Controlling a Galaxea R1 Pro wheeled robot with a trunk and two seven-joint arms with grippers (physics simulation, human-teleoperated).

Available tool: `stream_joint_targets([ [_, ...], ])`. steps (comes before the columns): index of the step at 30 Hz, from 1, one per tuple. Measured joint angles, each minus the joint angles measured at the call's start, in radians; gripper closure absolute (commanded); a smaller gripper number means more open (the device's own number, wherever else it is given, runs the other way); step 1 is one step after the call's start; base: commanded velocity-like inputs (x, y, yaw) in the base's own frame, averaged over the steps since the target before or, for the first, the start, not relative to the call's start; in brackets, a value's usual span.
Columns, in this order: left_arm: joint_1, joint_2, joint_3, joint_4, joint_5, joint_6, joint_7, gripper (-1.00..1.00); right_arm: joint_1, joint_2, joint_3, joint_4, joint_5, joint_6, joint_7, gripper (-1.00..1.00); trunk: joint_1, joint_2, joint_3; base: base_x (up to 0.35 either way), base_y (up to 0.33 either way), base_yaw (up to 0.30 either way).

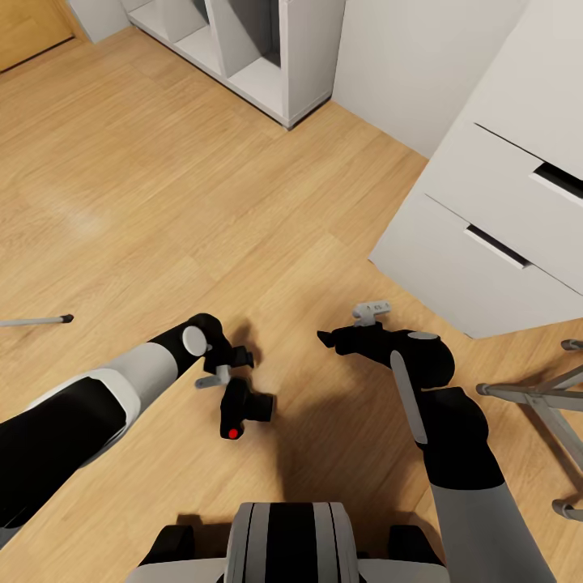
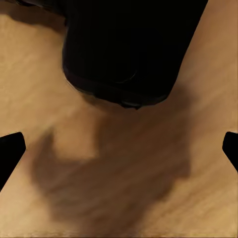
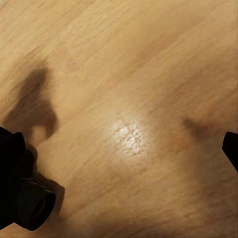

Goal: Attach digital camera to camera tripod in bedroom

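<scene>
Head view gives me no readable writing; only a red dot on the digital camera (image 1: 244, 409). Left gripper (image 1: 229, 366) spread wide; right gripper (image 1: 350, 324) spread too.

Light wood plank floor (image 1: 162, 202), faint glare patch at left. White open cube shelf unit (image 1: 267, 57) against far white wall (image 1: 413, 65). White drawer chest (image 1: 502, 219) at right, dark slot handles. Oak door (image 1: 28, 28) in far-left corner.

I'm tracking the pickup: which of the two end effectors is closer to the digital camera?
The left end effector: it hangs right beside the digital camera on the floor, while the right end effector is farther away, over bare planks.
</scene>
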Motion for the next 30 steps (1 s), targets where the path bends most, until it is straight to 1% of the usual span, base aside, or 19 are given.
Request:
stream_joint_targets([
  [7,-0.019,-0.012,0.0,-0.001,0.0,-0.007,0.0,-1.0,0.001,0.0,0.001,0.0,0.0,-0.001,0.0,-1.0,0.0,0.0,0.0,0.0,0.0,0.003],
  [30,-0.023,-0.013,-0.002,0.009,-0.004,-0.096,0.012,-1.0,0.002,0.004,0.002,0.0,0.0,-0.002,0.0,-1.0,0.0,0.0,-0.001,0.0,0.0,0.0],
])
